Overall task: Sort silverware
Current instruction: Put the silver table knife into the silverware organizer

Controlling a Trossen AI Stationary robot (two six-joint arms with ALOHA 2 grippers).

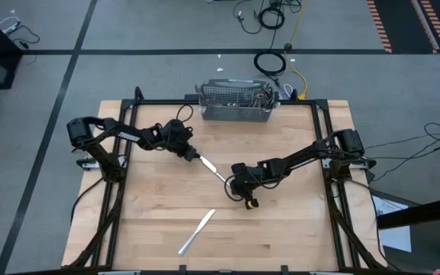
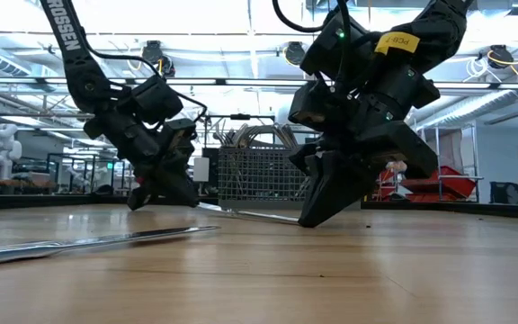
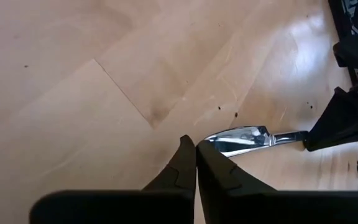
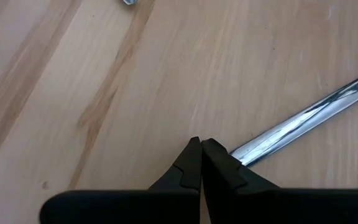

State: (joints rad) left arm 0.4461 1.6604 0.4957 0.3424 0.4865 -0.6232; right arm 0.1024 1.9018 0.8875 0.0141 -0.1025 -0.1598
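A slim silver piece of silverware (image 1: 212, 168) lies slantwise at the table's middle, between my two grippers. Its broad shiny end (image 3: 238, 138) is at my left gripper (image 3: 196, 146), which is shut. Its other end (image 4: 247, 151) runs under my right gripper (image 4: 201, 144), also shut. A table knife (image 1: 197, 231) lies flat nearer the front edge, apart from both arms. In the low view the piece (image 2: 245, 214) spans low from my left gripper (image 2: 156, 200) to my right gripper (image 2: 311, 220). My left gripper has its shut fingertips at the piece's broad end (image 3: 211, 142). The metal comes out from beside one finger (image 3: 213, 165) and none shows between the two, so I cannot tell whether they touch it. My right gripper slants down from the table's right, with its shut tips over the piece's narrow end (image 4: 238, 155). The metal passes under one finger (image 4: 219, 165), which hides the place of contact. The piece lies across the fingers.
The grey wire-mesh basket (image 1: 235, 103) stands at the far edge's middle with several pieces in it. The black frame (image 1: 323, 130) borders the wooden table. Bare wood lies to the left and right of the knife.
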